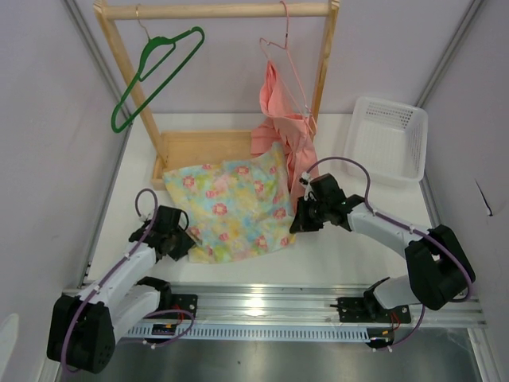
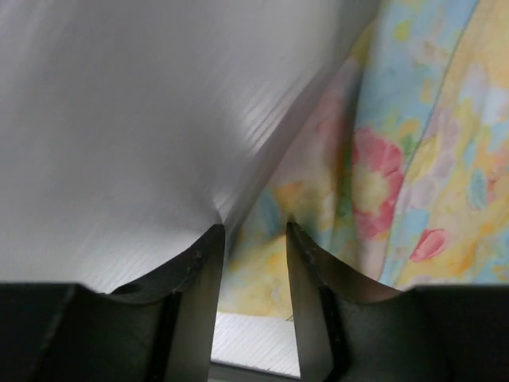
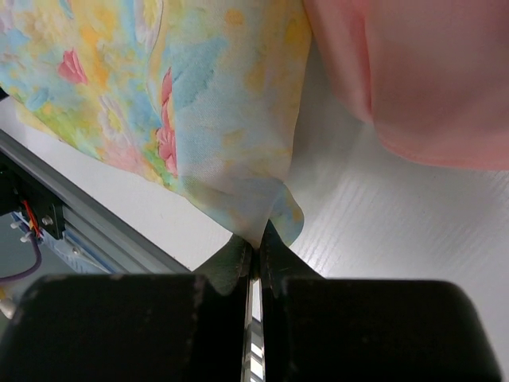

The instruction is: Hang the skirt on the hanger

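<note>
Spread flat mid-worktop [image 1: 334, 259]: the skirt [image 1: 235, 208], top edge at the base of the wooden rack [image 1: 215, 10]. Pinched at its near right corner by the right tool [image 3: 258, 239], pressed together on the cloth. At the near left corner, the left tool [image 2: 254, 231], spread, with cloth showing in the gap. High on the rack rail, well apart from the skirt, the hanger [image 1: 163, 76]. Rightward, a pink garment [image 1: 278, 119], then a white basket [image 1: 387, 142].

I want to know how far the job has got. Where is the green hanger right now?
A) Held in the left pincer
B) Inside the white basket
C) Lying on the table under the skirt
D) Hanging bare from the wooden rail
D: the green hanger hangs by its hook from the wooden rail with nothing on it, while the skirt lies on the table.
</note>
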Motion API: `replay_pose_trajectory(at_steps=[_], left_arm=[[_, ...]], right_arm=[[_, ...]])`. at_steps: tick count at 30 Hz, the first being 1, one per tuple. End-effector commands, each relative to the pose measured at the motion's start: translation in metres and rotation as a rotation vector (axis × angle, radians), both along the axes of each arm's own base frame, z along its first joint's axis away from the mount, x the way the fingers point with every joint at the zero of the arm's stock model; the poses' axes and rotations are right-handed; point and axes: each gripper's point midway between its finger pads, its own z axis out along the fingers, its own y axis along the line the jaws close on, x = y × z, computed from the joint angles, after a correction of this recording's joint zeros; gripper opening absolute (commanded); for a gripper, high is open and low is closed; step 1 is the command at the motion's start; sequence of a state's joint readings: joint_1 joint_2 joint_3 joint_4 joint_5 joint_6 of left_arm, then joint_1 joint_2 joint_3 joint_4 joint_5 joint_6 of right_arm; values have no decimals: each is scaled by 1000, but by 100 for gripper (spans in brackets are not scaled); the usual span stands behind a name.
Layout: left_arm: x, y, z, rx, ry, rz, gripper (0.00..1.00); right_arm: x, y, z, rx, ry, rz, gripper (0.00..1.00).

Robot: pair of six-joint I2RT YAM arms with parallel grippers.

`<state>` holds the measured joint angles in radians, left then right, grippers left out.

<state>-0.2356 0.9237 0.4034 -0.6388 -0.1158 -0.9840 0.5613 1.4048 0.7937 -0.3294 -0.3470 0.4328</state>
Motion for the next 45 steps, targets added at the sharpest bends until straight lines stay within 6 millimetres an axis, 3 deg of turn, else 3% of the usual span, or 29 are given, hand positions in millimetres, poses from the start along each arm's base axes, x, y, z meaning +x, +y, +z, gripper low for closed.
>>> replay_pose_trajectory(at_steps=[1,5,7,9,11,13,14,16,17,19,20,22,24,25,27,28,29,30,31,34,39,41,42,45], left_arm=[[-1,-8,-17,-27,9,-40,38],[11,-16,-5,-61,-39,-77,0],[16,-16,13,-58,-59,-93,0],[36,-18,59,-69,-170,-119,0],[42,-9,97,-52,-223,-126,0],[51,5,158,-30,-333,-97,0],[50,11,171,-9,-354,-106,0],[56,24,229,18,-478,-76,0],[53,23,241,8,-491,-97,0],[56,24,284,11,-584,-89,0],[57,22,294,0,-609,-92,0],[62,19,329,-23,-690,-88,0],[68,15,345,-46,-732,-95,0],[69,13,365,-55,-779,-99,0],[78,6,373,-82,-793,-127,0],[78,4,391,-85,-836,-147,0],[82,1,394,-94,-832,-163,0],[83,1,394,-91,-823,-164,0],[79,3,414,-77,-870,-163,0],[78,11,431,-37,-898,-132,0],[101,14,429,-41,-893,-102,0],[113,18,425,-34,-887,-76,0],[118,27,426,-19,-882,-44,0],[123,29,433,-14,-908,-32,0]], right_arm=[[19,12,19,50,-60,11,4],[25,15,27,60,-72,13,4],[30,18,37,68,-89,21,4],[40,20,55,86,-123,17,3],[46,21,76,127,-147,21,3],[54,26,105,169,-185,27,3],[56,28,116,183,-202,32,3],[61,33,150,230,-260,42,3],[62,36,164,257,-278,44,3],[64,37,191,299,-325,42,3],[68,39,214,327,-367,40,4],[71,37,235,363,-395,38,4],[75,36,261,408,-428,30,6],[74,35,268,436,-430,42,6],[73,36,285,491,-442,39,8],[69,37,290,518,-435,56,8],[67,38,296,536,-436,64,6],[65,38,302,555,-437,64,6],[63,38,306,565,-446,68,6],[59,35,324,598,-485,58,6],[65,41,345,701,-518,35,1],[68,42,341,738,-496,-2,0],[65,44,356,777,-556,-10,0],[56,49,343,767,-564,-44,0]])
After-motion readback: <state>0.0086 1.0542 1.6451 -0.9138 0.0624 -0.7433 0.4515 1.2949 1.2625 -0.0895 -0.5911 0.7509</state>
